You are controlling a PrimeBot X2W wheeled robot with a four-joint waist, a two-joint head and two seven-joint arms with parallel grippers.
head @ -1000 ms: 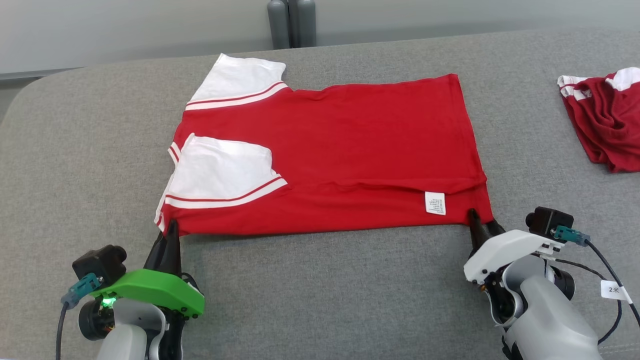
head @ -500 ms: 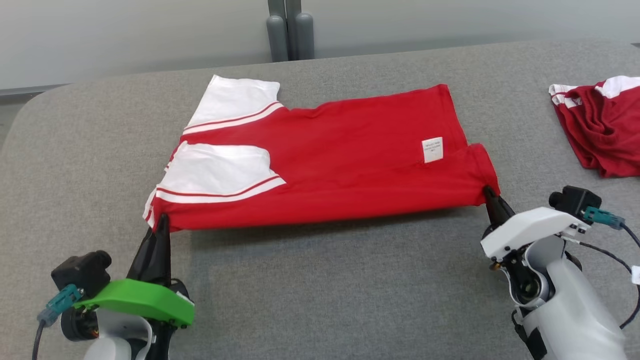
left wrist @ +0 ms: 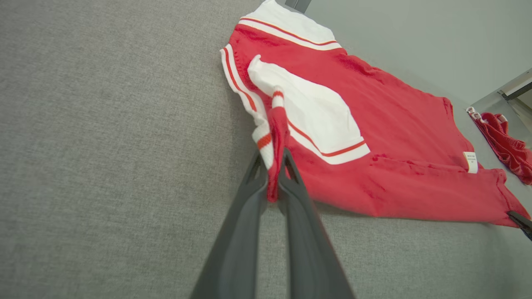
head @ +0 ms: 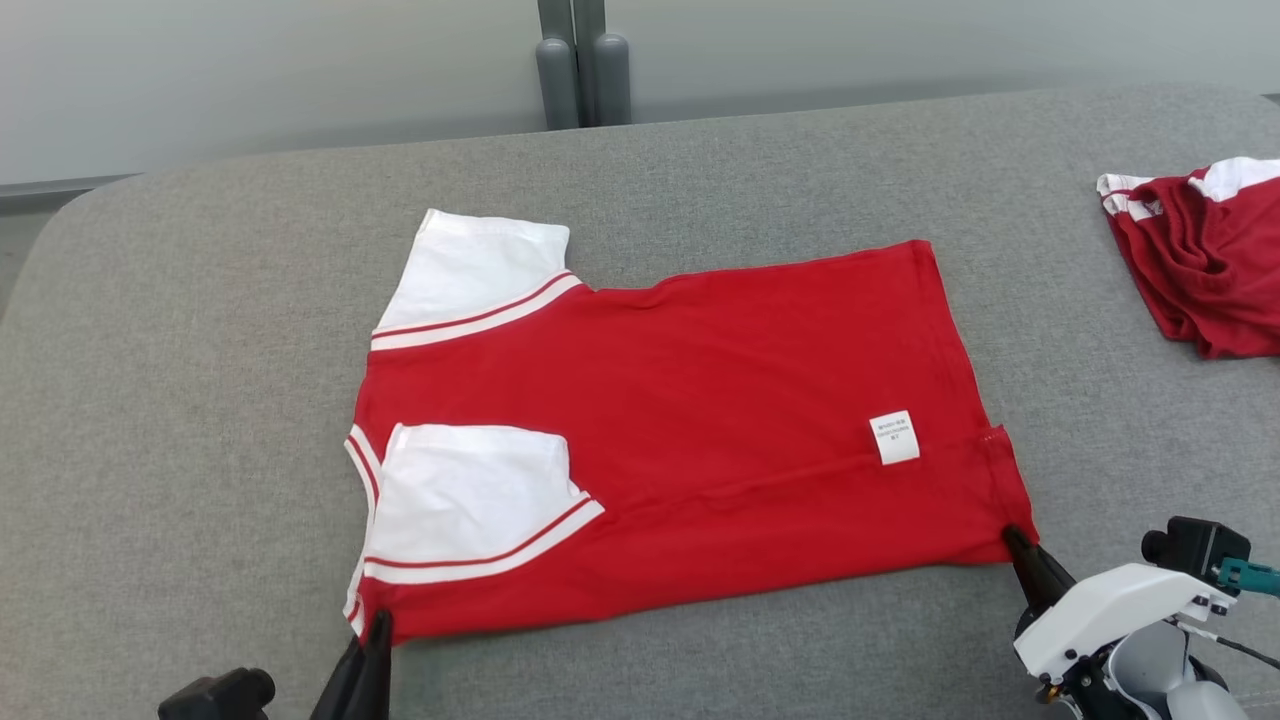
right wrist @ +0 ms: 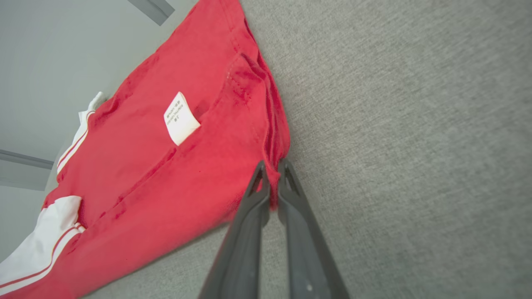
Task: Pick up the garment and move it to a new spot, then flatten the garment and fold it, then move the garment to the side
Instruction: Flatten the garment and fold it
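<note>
The garment [head: 700,420], a red T-shirt with white sleeves and a small white label, lies spread flat on the grey padded surface [head: 200,350]. My left gripper [head: 378,625] is shut on its near left corner; in the left wrist view the fingers [left wrist: 291,182] pinch a bunched white-and-red striped edge of the garment [left wrist: 374,137]. My right gripper [head: 1012,538] is shut on the near right hem corner. The right wrist view shows that gripper [right wrist: 272,174] nipping the red hem of the garment [right wrist: 174,158] just off the surface.
A second red-and-white garment [head: 1200,260] lies crumpled at the far right of the surface, also seen as a red heap [left wrist: 507,147] in the left wrist view. Grey posts [head: 580,65] stand behind the far edge. Bare grey surface surrounds the shirt on the left and front.
My right gripper shut on the hem corner. Both grippers lifted the near edge, then pulled the garment toward me; it now lies flat and closer. The camera shifted slightly.
</note>
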